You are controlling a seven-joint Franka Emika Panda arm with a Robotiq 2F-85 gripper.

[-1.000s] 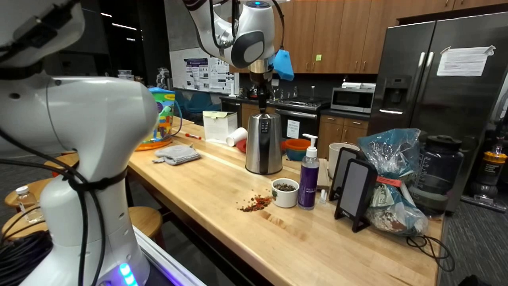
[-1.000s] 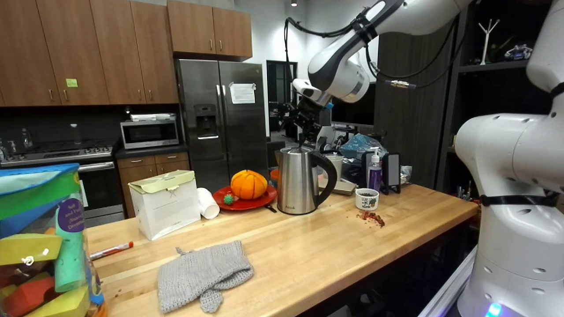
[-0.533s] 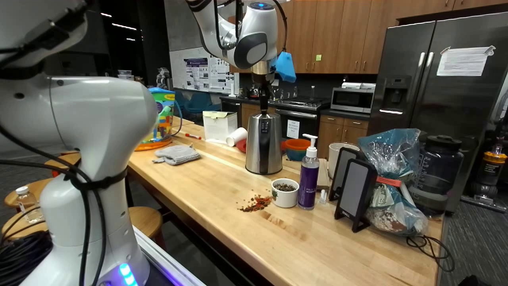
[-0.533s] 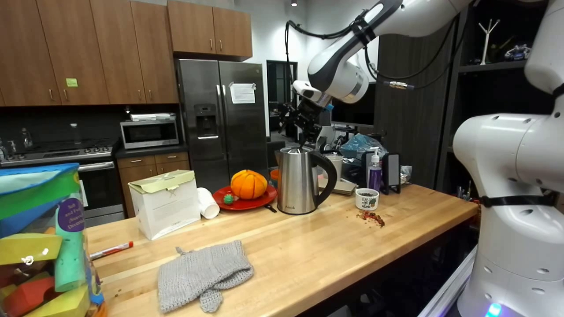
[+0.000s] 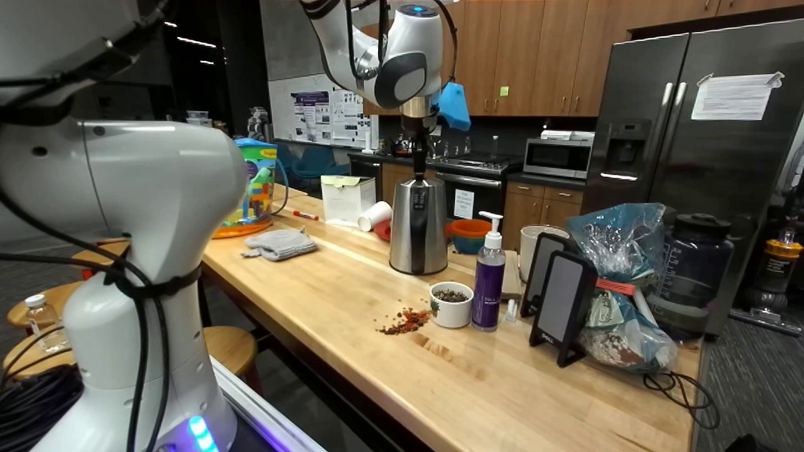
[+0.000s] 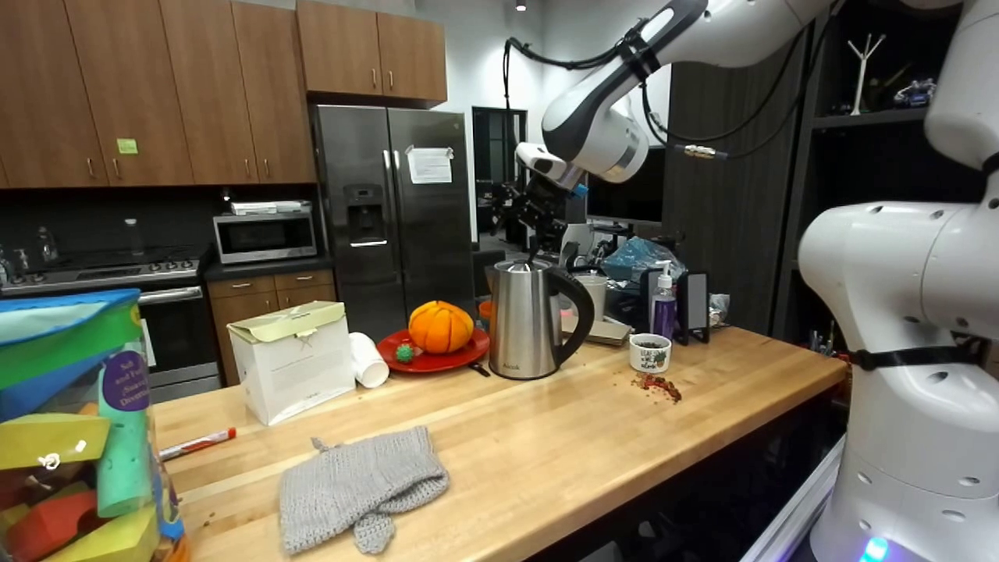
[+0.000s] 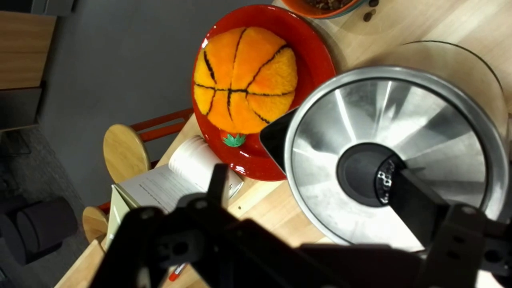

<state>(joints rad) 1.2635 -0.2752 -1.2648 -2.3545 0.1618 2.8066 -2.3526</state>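
A steel kettle [image 6: 524, 328] stands upright on the wooden table; it also shows in both exterior views, its black handle [image 6: 580, 316] facing the robot base side. My gripper [image 7: 304, 177] points down over the kettle's top with its fingers spread apart. In the wrist view the right finger [image 7: 416, 204] reaches the dark round centre [image 7: 356, 172] of the kettle's lid, apparently touching it. The left finger [image 7: 218, 186] sits out past the kettle's rim, over table and white cup. Nothing is pinched between them. In an exterior view one fingertip [image 5: 419, 171] meets the kettle top.
A red plate [image 7: 314, 76] with an orange plush ball [image 7: 248, 80] lies close to the kettle. Nearby are a white cup [image 6: 367, 361], a white box [image 6: 293, 375] and a grey knit cloth [image 6: 367, 484]. A white pot [image 5: 451, 311] and a pump bottle [image 5: 488, 282] stand nearer the speakers [image 5: 565, 307].
The arm and gripper have shifted slightly away from the robot base. With them the kettle has slid a little the same way and seems to have turned slightly.
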